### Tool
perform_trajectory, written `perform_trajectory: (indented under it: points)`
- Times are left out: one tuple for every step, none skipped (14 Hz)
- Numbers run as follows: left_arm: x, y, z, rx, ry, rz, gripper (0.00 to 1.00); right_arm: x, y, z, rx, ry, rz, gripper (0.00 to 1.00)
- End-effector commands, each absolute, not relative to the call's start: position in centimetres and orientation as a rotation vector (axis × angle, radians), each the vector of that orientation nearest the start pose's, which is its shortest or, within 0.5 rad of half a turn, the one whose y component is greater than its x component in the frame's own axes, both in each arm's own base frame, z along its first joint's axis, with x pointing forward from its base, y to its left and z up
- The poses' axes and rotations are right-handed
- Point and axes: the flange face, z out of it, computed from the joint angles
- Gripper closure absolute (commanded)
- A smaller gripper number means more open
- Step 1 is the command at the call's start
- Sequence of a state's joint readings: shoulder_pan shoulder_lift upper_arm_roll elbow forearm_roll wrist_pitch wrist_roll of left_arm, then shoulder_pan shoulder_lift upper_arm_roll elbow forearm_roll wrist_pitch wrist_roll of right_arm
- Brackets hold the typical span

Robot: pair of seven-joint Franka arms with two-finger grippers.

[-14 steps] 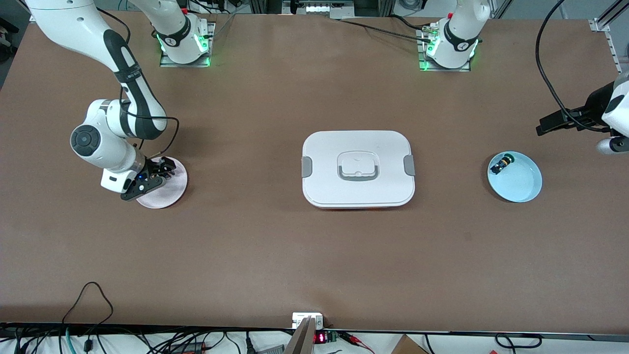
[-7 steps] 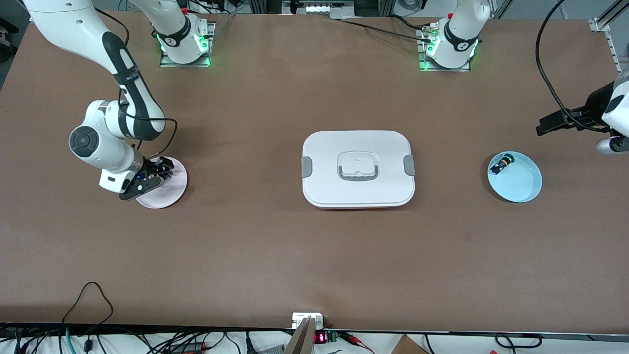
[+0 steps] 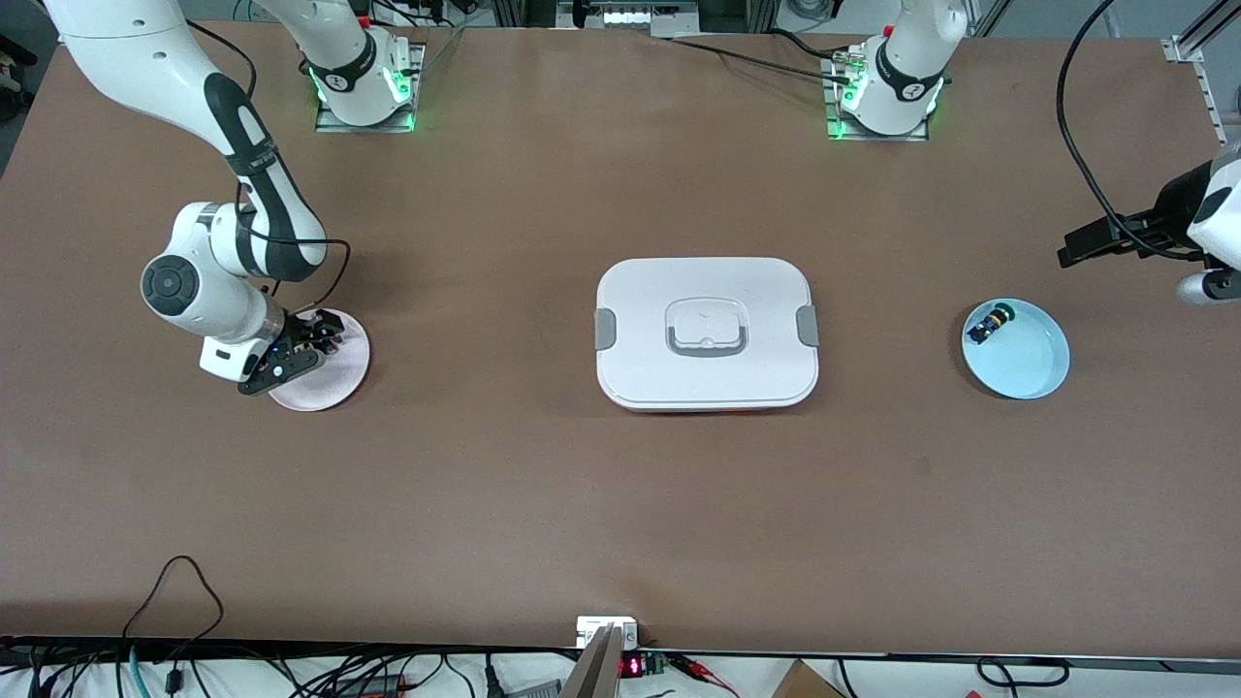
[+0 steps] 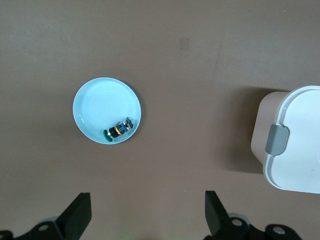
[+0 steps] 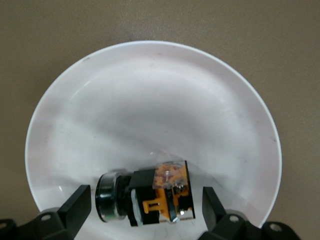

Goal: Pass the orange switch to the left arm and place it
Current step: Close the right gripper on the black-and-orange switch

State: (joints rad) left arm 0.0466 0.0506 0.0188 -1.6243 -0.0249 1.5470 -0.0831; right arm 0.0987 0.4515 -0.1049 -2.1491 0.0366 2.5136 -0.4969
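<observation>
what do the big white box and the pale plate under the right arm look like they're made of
Box: probably moulded plastic, matt white, judging by its rounded corners, grey side clips and recessed handle.
Pale plate: glossy plastic or glazed ceramic; its smooth surface shows soft sheen and faint scuffs. The look leaves it open which.

Box stands mid-table between pale plate and blue plate. Bare table nearer and farther than box.

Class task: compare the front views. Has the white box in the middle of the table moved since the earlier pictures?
No. The box lies where it did, in line with the blue plate and the pink plate, as before.
</observation>
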Motion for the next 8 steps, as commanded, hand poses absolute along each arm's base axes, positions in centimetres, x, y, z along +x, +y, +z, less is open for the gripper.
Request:
perform_trajectory:
  points:
    - [56.6,3.4,57.3,-3.166,-0.240,0.205,0.00,56.0,-0.5,18.0,-3.052,-0.771,0.132,0.21]
    - [56.6,3.4,57.3,-3.166,-0.238,0.205,0.00,56.0,-0.5,18.0,-3.049,-0.777,0.134,0.34]
    - [56.6,3.4,57.3,-3.166,-0.240,0.205,0.00,56.1,-0.6,18.2,-3.037,-0.821,0.132,0.50]
    - [56.6,3.4,57.3,-3.166,-0.238,0.205,0.00,56.1,-0.4,18.2,-3.019,-0.881,0.130,0.60]
    - [56.6,3.4,57.3,-3.166,-0.238,0.205,0.00,56.3,-0.2,18.5,-3.013,-0.903,0.120,0.66]
    - [56.6,3.4,57.3,-3.166,-0.238,0.205,0.00,56.2,-0.1,18.7,-3.008,-0.898,0.126,0.71]
    - [56.6,3.4,57.3,-3.166,-0.238,0.205,0.00,56.3,-0.2,19.4,-3.002,-0.886,0.145,0.73]
    - [56.6,3.4,57.3,-3.166,-0.238,0.205,0.00,56.7,0.1,20.6,-2.991,-0.885,0.165,0.74]
